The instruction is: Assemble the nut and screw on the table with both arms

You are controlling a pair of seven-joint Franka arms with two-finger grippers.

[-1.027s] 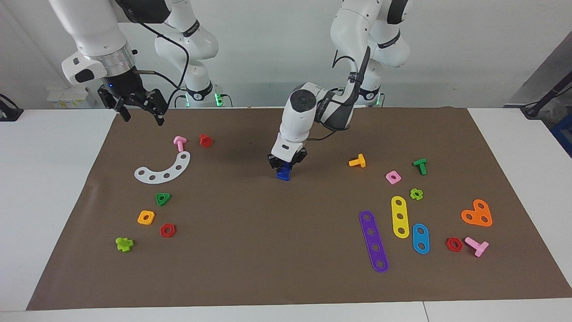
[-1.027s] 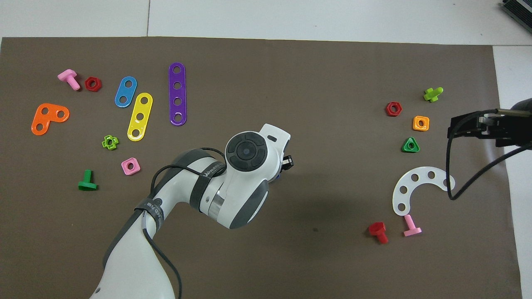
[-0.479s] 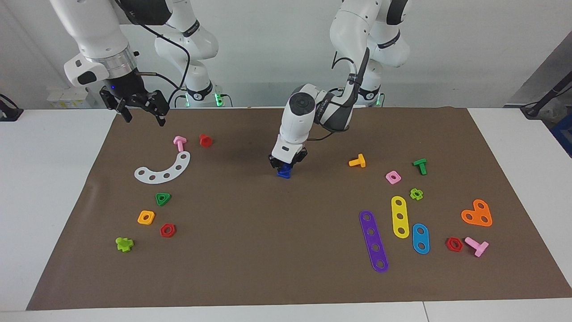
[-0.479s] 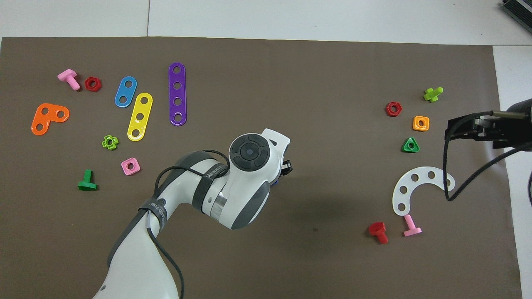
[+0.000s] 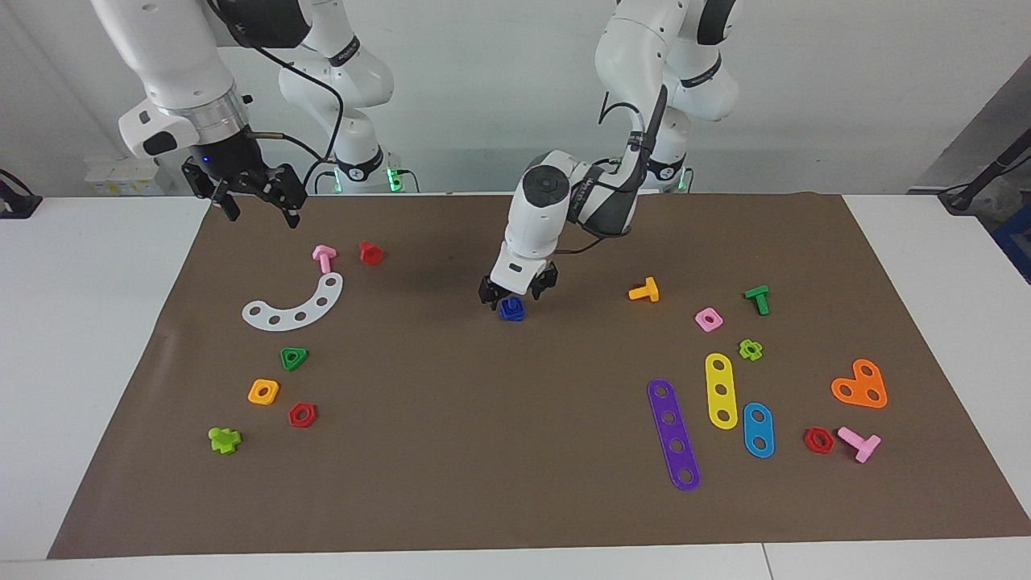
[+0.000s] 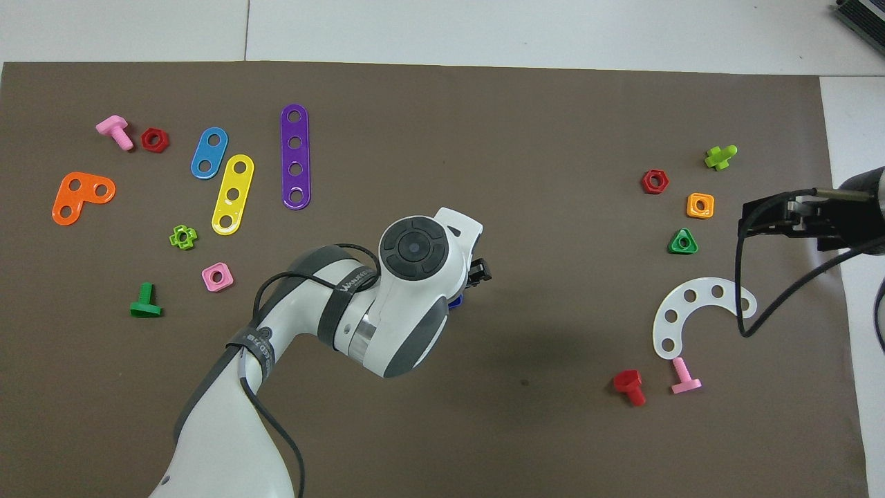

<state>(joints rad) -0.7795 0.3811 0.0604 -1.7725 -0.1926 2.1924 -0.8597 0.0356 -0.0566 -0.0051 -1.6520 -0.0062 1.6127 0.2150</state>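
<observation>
facing view first: we see the left gripper (image 5: 518, 293) low over the middle of the brown mat (image 5: 483, 451), its two fingers spread apart on either side of a blue piece. that piece is the nut (image 5: 511, 309), sitting on the mat with its round hole facing up; the fingers stand beside it without pinching it. we cannot tell whether the screw is under the nut, since only one blue shape shows there. the right gripper (image 5: 254, 211) hangs in the air over the mat's edge at the right arm's end of the table (image 5: 89, 338), fingers parted and holding nothing. below it on the mat lie a pink bolt (image 5: 324, 258) and a red bolt (image 5: 370, 252), with a white curved strip (image 5: 295, 305) just beside the pink one. toward the left arm's end lie an orange bolt (image 5: 645, 290) and a pink square nut (image 5: 708, 319).

overhead view next: the left arm's wrist covers nearly all of the blue nut (image 6: 455, 301), leaving only a sliver of blue at the wrist's edge, near the mat's (image 6: 539, 429) middle. one black finger of the left gripper (image 6: 477, 270) pokes out beside the white housing. the right gripper (image 6: 747, 223) shows at the mat's border, over the bare strip between the green triangular nut (image 6: 682, 242) and the table (image 6: 857, 124), and it carries nothing.
</observation>
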